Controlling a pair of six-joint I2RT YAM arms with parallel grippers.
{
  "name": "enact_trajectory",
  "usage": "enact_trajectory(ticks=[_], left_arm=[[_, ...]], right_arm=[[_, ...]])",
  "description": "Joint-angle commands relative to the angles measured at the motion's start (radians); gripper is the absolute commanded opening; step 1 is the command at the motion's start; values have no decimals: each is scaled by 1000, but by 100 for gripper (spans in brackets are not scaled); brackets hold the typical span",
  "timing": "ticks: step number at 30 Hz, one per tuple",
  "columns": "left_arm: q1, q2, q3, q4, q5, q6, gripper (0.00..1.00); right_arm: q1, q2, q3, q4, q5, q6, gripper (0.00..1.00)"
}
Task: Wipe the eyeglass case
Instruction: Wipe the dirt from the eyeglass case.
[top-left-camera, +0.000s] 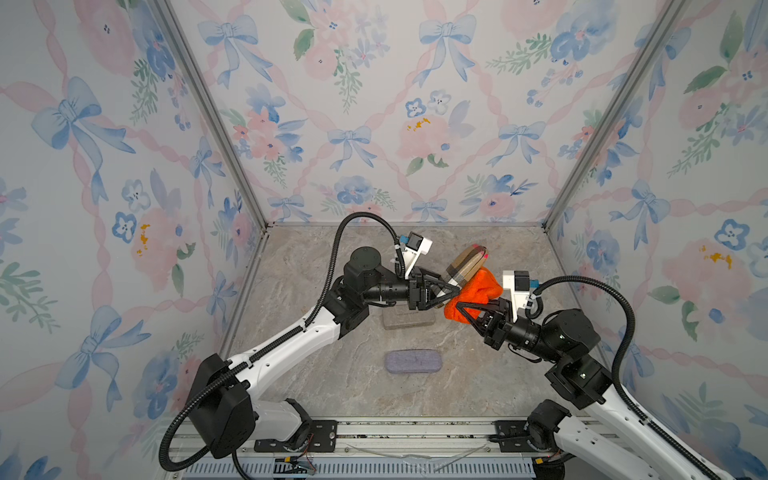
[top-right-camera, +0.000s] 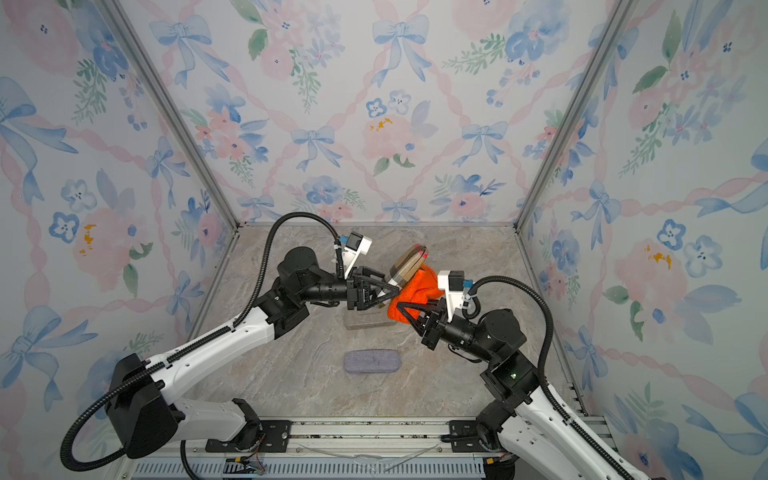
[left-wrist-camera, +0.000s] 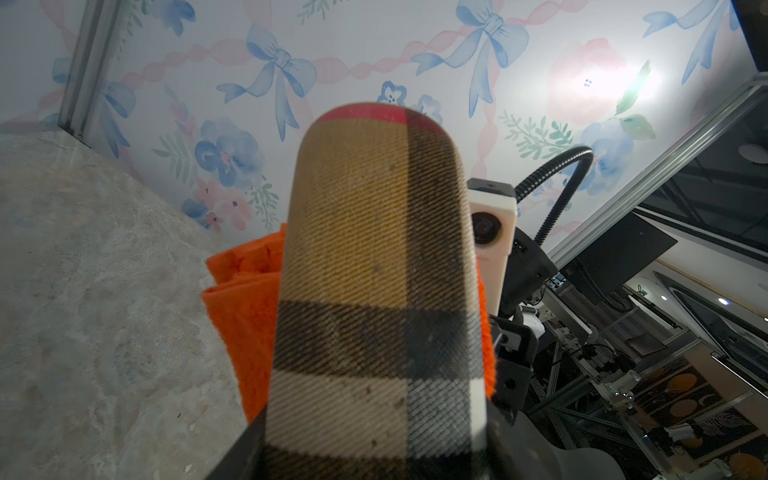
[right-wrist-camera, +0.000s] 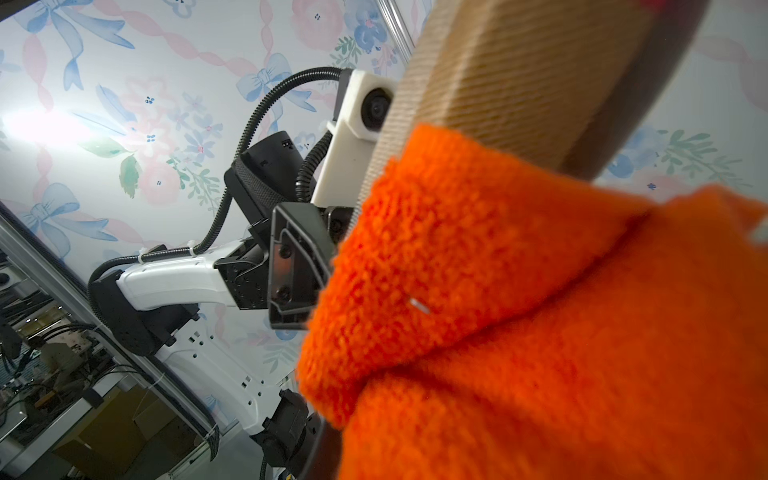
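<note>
Left gripper (top-left-camera: 456, 289) clamps the plaid eyeglass case (top-left-camera: 466, 262) by one end, lifted over the table (top-left-camera: 332, 374) toward its far edge; right gripper (top-left-camera: 458, 306), just beside, pinches the orange cloth (top-left-camera: 478, 289) against the case.

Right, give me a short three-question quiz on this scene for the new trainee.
1. True or false: the plaid case lies flat on the table.
2. The right pincer is shut on: A) an orange cloth, B) a sponge, C) nothing.
3. What colour is the felt case lying on the table nearest the arms' bases?

Key:
1. False: the left pincer holds it up off the table.
2. A.
3. Grey.
</note>
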Motion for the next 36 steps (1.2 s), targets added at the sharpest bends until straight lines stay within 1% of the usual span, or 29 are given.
enact_trajectory(ticks=[1,4,6,7,10,11,12,13,15,18,20,23,25,27,29,31,34,36], left_arm=[[-7,33,34,-18,25,-6,35],[-20,19,10,-19,33,-9,35],[-23,-6,-16,-18,37,-11,35],[-25,-18,-29,-20,42,-14,35],[-33,-37,-45,-84,46,3,35],[-34,-47,-46,-107,28,15,35],[-36,-57,-50,-117,16,21,35],[-37,-65,-53,-119,10,22,35],[-36,-68,-47,-122,5,28,35],[-36,-62,-26,-131,-9,39,35],[-32,-56,-13,-132,-17,45,35],[-24,-41,8,-135,-11,46,35],[-23,-26,25,-144,5,51,35],[-22,-16,39,-160,18,60,35],[-23,-14,42,-171,31,66,35],[-24,-21,30,-169,43,64,35],[-34,-36,4,-166,69,65,35],[-43,-54,-17,-172,80,79,35]], right_arm=[[14,12,16,10,28,-36,0],[-35,32,82,-73,43,-95,0],[-115,45,125,-113,23,-106,0],[-180,58,148,-117,-14,-95,0],[-373,82,178,-31,-153,30,0],[-418,85,183,2,-188,89,0],[-437,87,190,7,-204,106,0],[-438,86,196,-3,-215,105,0],[-409,79,193,-25,-218,93,0],[-299,41,154,-88,-174,49,0],[-201,9,129,-165,-103,-39,0],[-88,-21,93,-216,-40,-85,0],[-42,-28,72,-213,-32,-97,0],[-21,-27,74,-226,-19,-120,0],[-29,-21,102,-259,0,-156,0],[-63,-2,147,-293,1,-190,0],[-181,59,230,-316,-69,-203,0],[-290,102,280,-311,-123,-167,0]])
